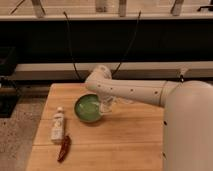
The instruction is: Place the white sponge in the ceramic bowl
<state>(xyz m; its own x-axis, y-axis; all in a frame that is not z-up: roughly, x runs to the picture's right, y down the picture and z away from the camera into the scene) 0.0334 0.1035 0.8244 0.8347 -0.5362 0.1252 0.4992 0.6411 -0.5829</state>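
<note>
Pale wood makes up the table (125,145), whose near edge is cut off by the bottom of the view. Closest on it, toward the left, lies a dark red chilli pepper (64,148), set lengthwise. Just beyond the pepper, and close to it, a white bottle (58,125) lies on its side with its cap pointing away. Speckled floor (15,135) shows to the left of the table.

Further back sits the ceramic bowl (89,119), glossy green with a paler inside, upright and well apart from the bottle. The gripper (107,105) hangs at the bowl's right rim, well clear of the table; whether it is touching the rim cannot be told. Its fingers are pressed together. They blur into a pale patch there, so whether the white sponge is pinched between them cannot be made out, and the sponge does not show as a separate thing anywhere on the wood or in the bowl.

The white arm (130,91) runs from the gripper up to a rounded joint above the bowl, then back to the right along the table's far half. It meets the robot's broad white body (187,125), which fills the right side, hides that end of the table and is cut off by the frame.

Behind the table a grey ledge (50,70) spans the width. Two black cables (70,45) hang down across the dark wall beyond, one on each side of the arm's joint.
</note>
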